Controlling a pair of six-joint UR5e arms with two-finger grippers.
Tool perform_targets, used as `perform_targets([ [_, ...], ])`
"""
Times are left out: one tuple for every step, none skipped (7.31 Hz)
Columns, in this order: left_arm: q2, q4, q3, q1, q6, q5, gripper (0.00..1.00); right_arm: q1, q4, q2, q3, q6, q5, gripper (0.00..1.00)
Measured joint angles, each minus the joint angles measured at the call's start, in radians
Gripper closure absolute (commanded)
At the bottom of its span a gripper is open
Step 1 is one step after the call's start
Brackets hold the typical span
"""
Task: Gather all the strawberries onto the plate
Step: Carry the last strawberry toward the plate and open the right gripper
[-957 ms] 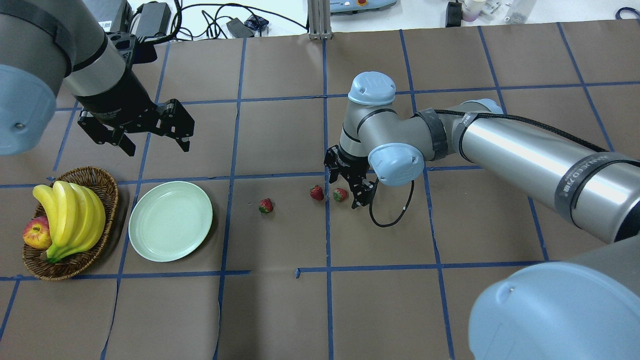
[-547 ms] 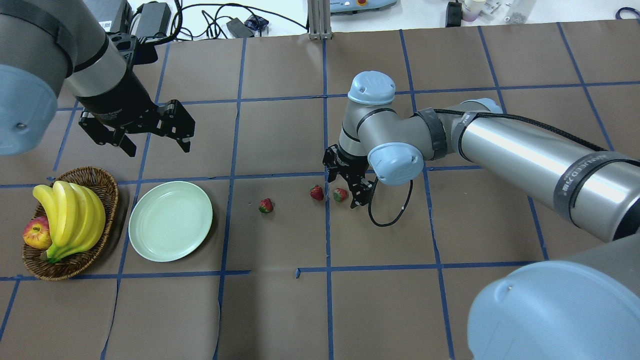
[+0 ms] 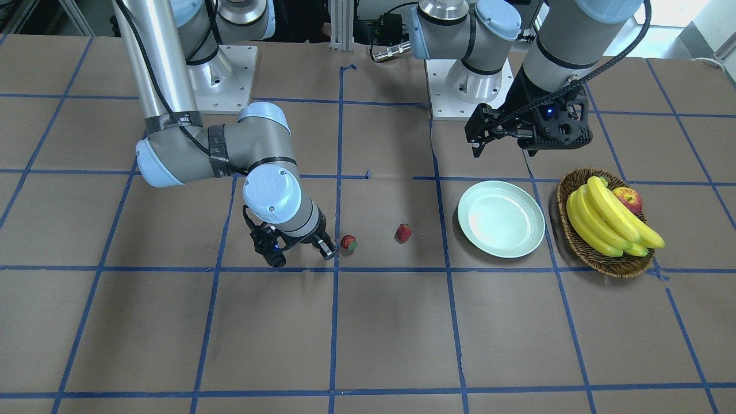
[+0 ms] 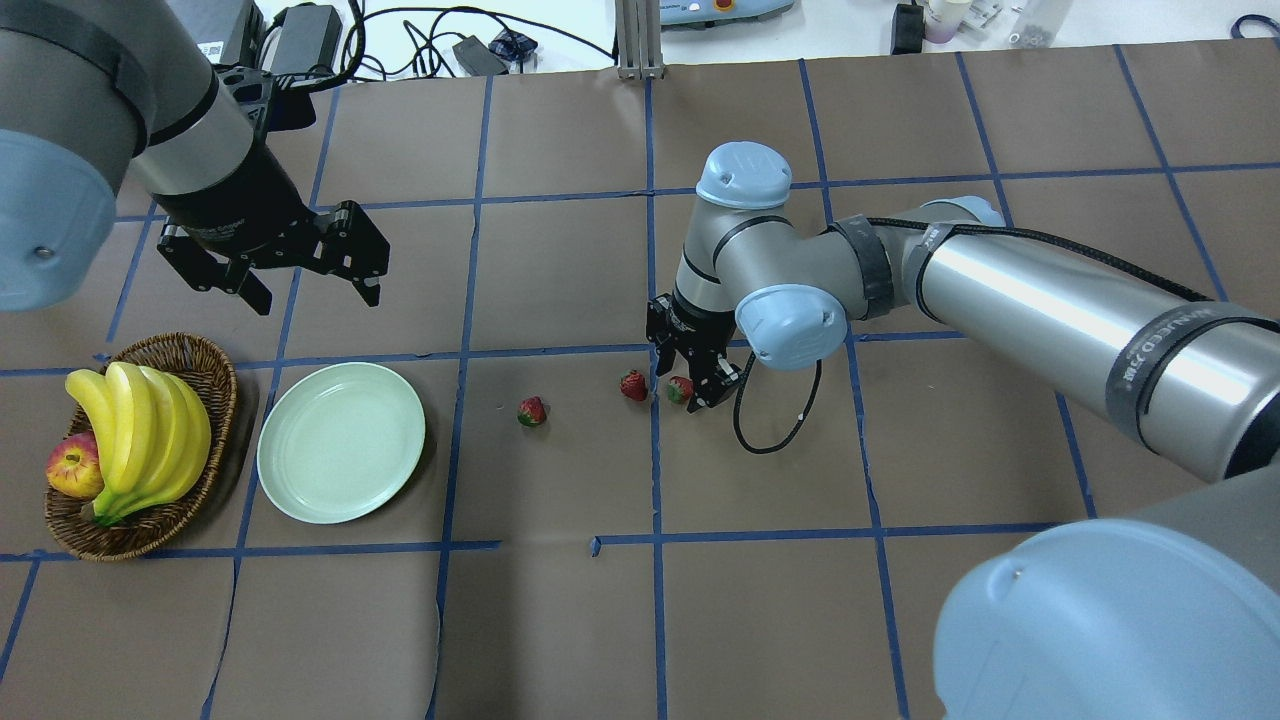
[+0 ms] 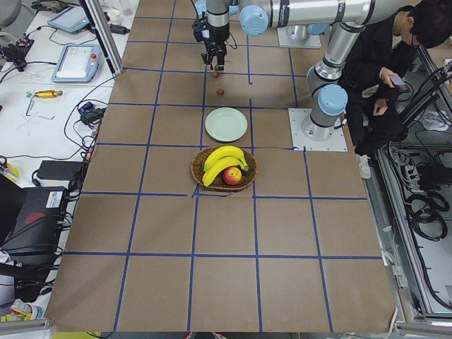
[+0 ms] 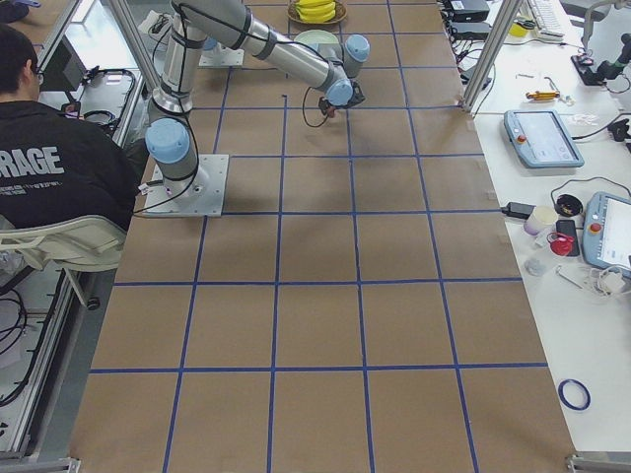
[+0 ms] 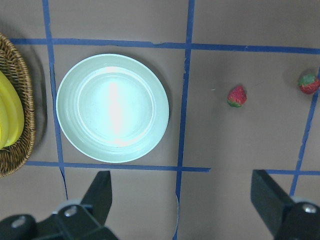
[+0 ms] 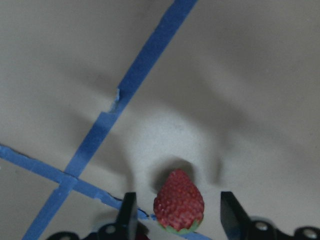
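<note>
Three red strawberries lie on the brown table: one at the left [image 4: 531,411], one in the middle [image 4: 633,385], one at the right [image 4: 681,389]. My right gripper [image 4: 688,386] is low over the table and open, with the right strawberry [image 8: 179,207] between its fingers and a small gap on each side. The pale green plate [image 4: 341,442] is bare and lies left of the strawberries. My left gripper [image 4: 312,293] is open and empty, up above the table just beyond the plate. The left wrist view shows the plate [image 7: 112,107] and two strawberries [image 7: 237,96] [image 7: 308,83].
A brown wicker basket [image 4: 205,362] with bananas [image 4: 140,430] and an apple [image 4: 72,465] stands left of the plate. The right arm's black cable [image 4: 770,440] loops down by the gripper. Blue tape lines grid the table.
My right gripper's fingers have drawn closer together around the right strawberry. The left arm, the plate and the other strawberries have not moved.
</note>
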Motion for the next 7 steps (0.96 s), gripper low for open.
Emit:
perform_targets([
  [0.0, 0.0, 0.0, 0.0, 0.0, 0.0, 0.0, -0.001, 0.0, 0.0, -0.001, -0.002, 0.0, 1.0],
  [-0.001, 0.0, 0.0, 0.0, 0.001, 0.001, 0.0, -0.005, 0.001, 0.0, -0.002, -0.008, 0.0, 1.0],
  [-0.001, -0.001, 0.0, 0.0, 0.004, 0.001, 0.0, -0.013, 0.003, -0.004, -0.006, -0.015, -0.003, 1.0],
  [-0.001, 0.0, 0.004, 0.0, 0.007, 0.003, 0.0, -0.02, 0.006, -0.018, -0.019, -0.021, -0.01, 1.0],
  [0.0, 0.0, 0.008, 0.0, 0.009, 0.005, 0.0, -0.024, 0.015, -0.04, -0.049, -0.028, -0.015, 1.0],
  [0.001, 0.0, 0.009, 0.001, 0.01, 0.006, 0.0, -0.022, 0.026, -0.059, -0.085, -0.058, -0.017, 1.0],
  [-0.002, 0.001, 0.006, 0.001, 0.008, 0.005, 0.0, -0.013, 0.034, -0.073, -0.113, -0.115, -0.017, 1.0],
])
